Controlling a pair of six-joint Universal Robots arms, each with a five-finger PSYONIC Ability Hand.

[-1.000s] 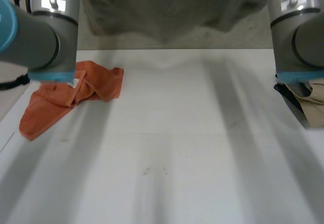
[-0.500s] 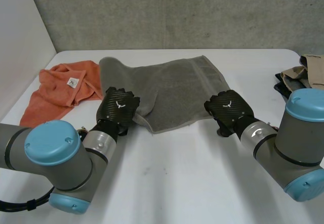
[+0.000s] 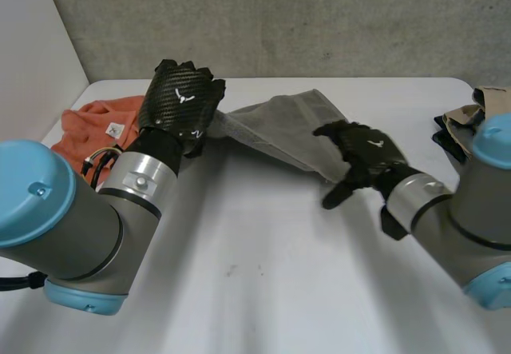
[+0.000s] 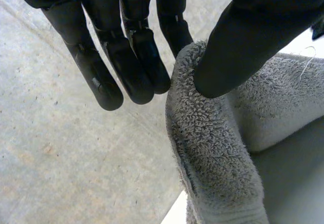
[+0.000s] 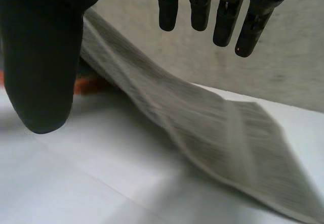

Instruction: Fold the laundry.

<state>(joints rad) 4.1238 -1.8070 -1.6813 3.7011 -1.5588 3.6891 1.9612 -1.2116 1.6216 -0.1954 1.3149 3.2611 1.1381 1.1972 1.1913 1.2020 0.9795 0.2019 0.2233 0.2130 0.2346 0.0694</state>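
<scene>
while my left hand [image 3: 180, 102] pinches a corner of the grey towel [image 3: 279, 130] between thumb and straight fingers [image 4: 126, 67], raised over the far left part of the table [image 3: 263, 290], my right hand [image 3: 363, 156] hangs open with fingers straight and thumb spread, holding nothing. the towel sags in a band from my left hand down toward my right, near the far edge. whether its lower end touches my right hand i can't tell. an orange cloth [image 3: 84, 134] lies crumpled by the far left corner, and a beige pile [image 3: 487, 110] sits at the right edge.

i judge the step in hand to be catching the second corner, so the towel can be spread flat for folding. to do it well, my right thumb should go under the hem and close on the corner itself, not mid-edge. both hands should then draw apart evenly until the edge goes taut. my left pinch looks shallow, so i'd pull gently and steer clear of the orange cloth.
</scene>
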